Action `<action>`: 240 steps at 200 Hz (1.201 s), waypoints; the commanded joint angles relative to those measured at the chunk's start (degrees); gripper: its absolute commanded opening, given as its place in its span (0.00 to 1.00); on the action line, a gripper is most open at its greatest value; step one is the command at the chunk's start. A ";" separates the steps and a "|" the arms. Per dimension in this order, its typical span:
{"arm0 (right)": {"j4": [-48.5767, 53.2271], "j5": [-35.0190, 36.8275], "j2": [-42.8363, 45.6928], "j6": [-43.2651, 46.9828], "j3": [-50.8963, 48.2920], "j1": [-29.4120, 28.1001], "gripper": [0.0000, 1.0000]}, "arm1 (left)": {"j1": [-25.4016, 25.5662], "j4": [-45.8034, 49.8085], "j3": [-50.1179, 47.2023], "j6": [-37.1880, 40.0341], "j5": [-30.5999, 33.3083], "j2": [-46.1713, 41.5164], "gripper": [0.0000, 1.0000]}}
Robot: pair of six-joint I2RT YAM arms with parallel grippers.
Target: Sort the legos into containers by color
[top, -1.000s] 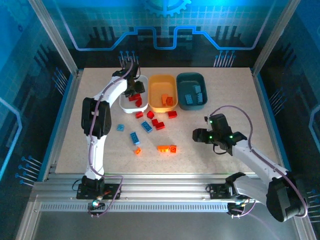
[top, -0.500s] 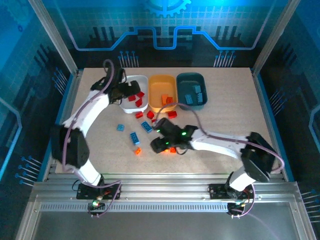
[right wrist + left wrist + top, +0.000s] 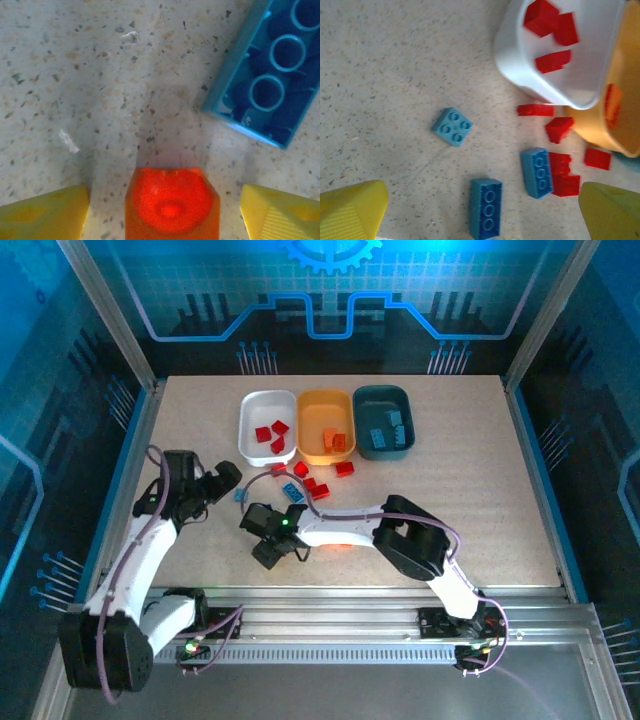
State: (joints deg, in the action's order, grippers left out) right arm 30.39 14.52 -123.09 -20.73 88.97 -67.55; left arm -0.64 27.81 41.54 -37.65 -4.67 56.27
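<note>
Orange brick (image 3: 172, 205) sits between spread fingers of right gripper (image 3: 165, 212), untouched, gap either side. Jaws to be closed evenly on flat sides; blue brick (image 3: 265, 75) ahead-right to be avoided. Left gripper (image 3: 482, 212) spread wide, nothing held.

Speckled beige table (image 3: 480, 490), blue-lit panel walls (image 3: 320, 290)

Surface: beige speckled table (image 3: 480, 470), small white fleck (image 3: 67, 141) on it | near edge: ribbed aluminium rail (image 3: 330, 635) | back: blue-lit panel (image 3: 330, 290), gear motif | sides: slanted metal posts (image 3: 105, 310)
</note>
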 commanded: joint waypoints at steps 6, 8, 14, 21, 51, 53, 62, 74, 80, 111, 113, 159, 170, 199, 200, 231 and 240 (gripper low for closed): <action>3.10 0.61 -4.15 -1.17 3.59 1.29 0.73 | -0.37 -0.26 -1.46 -1.44 -2.05 -1.18 0.99; 3.14 0.66 -4.35 -1.29 3.78 1.35 0.71 | -0.33 -0.29 -1.42 -1.54 -2.09 -1.10 0.99; 3.30 0.76 -4.82 -1.72 4.23 1.37 0.67 | -0.32 -0.39 -1.31 -1.72 -2.43 -0.85 0.99; 3.36 0.95 -4.84 -2.13 4.39 1.28 0.61 | -0.39 -0.37 -1.08 -1.87 -2.52 -0.52 0.99; 2.53 3.40 -1.38 -2.71 1.88 0.40 0.32 | -0.33 -0.60 -0.83 -1.90 -2.46 -0.20 0.99; 2.45 3.47 -1.02 -2.75 1.59 0.40 0.31 | -0.32 -0.69 -0.86 -1.97 -2.45 -0.20 0.99; 1.92 3.87 0.61 -3.08 0.27 0.40 0.29 | -0.32 -1.08 -1.06 -2.14 -2.53 -0.20 0.99; 0.77 4.02 3.30 -3.64 -1.73 0.73 0.27 | -0.32 -1.44 -1.11 -2.37 -2.71 -0.15 0.99; 0.19 4.01 4.86 -3.79 -2.76 1.03 0.26 | -0.32 -1.53 -1.03 -2.44 -2.80 -0.20 0.99; 0.26 4.76 12.52 -2.71 -5.24 3.40 0.26 | -0.32 -2.59 -1.52 -3.25 -2.04 -1.81 0.99; 0.32 4.84 13.07 -2.58 -5.33 3.72 0.26 | -0.32 -2.76 -1.59 -3.36 -1.91 -1.90 0.99; -0.90 2.10 14.45 1.70 -2.84 17.44 0.28 | -0.24 -9.64 -4.59 -8.94 -6.30 -0.46 0.99; -0.83 1.03 11.81 2.56 0.17 20.93 0.28 | -0.15 -11.15 -5.18 -9.62 -8.75 1.06 0.99; -2.25 -0.77 5.77 3.68 6.81 27.58 0.28 | 2.40 -15.14 -5.96 -9.62 -15.41 3.79 0.99; -2.30 -0.79 5.77 3.68 7.00 27.75 0.28 | 2.62 -15.19 -5.91 -9.45 -15.52 3.82 0.99; -2.22 -3.93 2.75 3.14 12.93 32.04 0.28 | 8.39 -15.35 -4.24 -6.34 -16.00 6.71 0.99; -1.78 -4.66 1.50 3.31 14.74 32.92 0.29 | 9.79 -16.29 -3.78 -6.15 -16.58 8.24 0.99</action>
State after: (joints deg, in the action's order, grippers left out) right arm 28.23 13.54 -119.52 -18.33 98.19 -36.18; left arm 6.07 14.37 36.12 -45.95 -17.34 61.98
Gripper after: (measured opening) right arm 0.330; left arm 0.990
